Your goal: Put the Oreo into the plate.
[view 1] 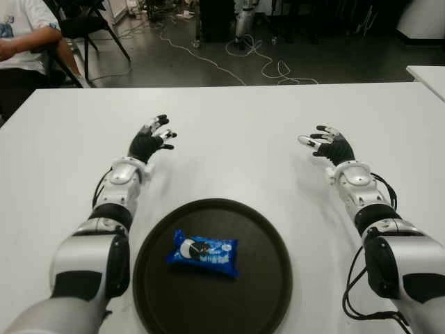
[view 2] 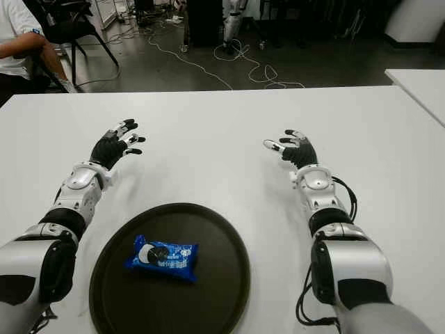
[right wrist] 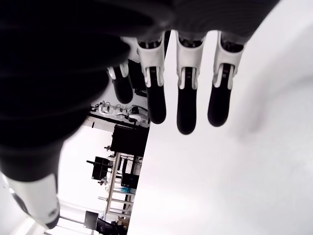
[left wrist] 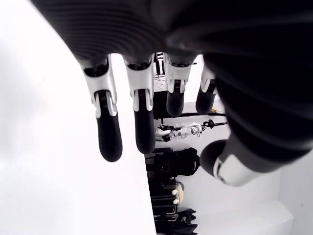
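One blue, glossy, crinkled Oreo packet (view 1: 203,253), oblong with a cookie printed on its wrapper, lies flat inside one round, dark, matte plate (view 1: 268,243) with a low raised rim, slightly toward the left hand's side of the plate's middle. The plate sits on a smooth white counter (view 1: 236,142), nearer the robot's body than either hand and between the two forearms. The left hand (view 1: 150,140) shows over the counter beyond the plate's left edge, well apart from the packet, its black-tipped fingers (left wrist: 109,139) spread and loosely extended, holding nothing. The right hand (view 1: 327,143) shows beyond the plate's right edge, also well apart from the packet, its fingers (right wrist: 187,115) likewise apart and relaxed, with nothing between them. Each hand has dark rubbery fingertips on white jointed segments, and each forearm is a shell of white and black plastic. Beyond the counter's far edge, cables (view 1: 261,66) trail across a dark floor, and a seated person (view 1: 24,35) shows past the left hand.
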### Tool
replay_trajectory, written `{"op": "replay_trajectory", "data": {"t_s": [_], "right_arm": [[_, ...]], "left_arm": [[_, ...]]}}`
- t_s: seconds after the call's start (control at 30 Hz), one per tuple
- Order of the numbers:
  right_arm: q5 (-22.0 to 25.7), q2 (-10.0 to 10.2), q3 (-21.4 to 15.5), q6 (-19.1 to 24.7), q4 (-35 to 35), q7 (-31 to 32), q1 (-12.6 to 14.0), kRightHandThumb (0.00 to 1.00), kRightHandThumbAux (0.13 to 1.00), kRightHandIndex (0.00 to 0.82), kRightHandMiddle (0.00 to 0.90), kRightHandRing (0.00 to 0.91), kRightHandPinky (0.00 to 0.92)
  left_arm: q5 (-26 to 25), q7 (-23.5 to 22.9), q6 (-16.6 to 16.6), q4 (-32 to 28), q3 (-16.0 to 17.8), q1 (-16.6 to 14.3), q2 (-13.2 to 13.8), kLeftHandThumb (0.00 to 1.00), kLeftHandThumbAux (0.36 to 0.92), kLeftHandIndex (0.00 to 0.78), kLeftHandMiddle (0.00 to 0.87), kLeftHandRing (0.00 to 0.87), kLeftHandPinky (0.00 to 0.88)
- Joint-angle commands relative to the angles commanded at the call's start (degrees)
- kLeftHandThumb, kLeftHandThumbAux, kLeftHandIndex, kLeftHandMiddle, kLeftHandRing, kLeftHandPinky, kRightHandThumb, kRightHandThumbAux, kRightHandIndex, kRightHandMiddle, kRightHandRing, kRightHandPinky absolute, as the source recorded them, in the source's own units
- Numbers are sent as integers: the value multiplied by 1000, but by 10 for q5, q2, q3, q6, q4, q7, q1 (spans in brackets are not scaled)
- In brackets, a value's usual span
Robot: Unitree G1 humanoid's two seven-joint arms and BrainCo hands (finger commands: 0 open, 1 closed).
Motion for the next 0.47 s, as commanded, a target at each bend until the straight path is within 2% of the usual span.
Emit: {"op": "replay_trajectory", "data": {"t_s": [0.47], "right_arm": [[-4,-2,6,-2,0,5,1,0,703,184,256,277,306]], "left_arm": [[-1,-7,3,-1,0,-2,0,214,658,21,97,249,387]]}}
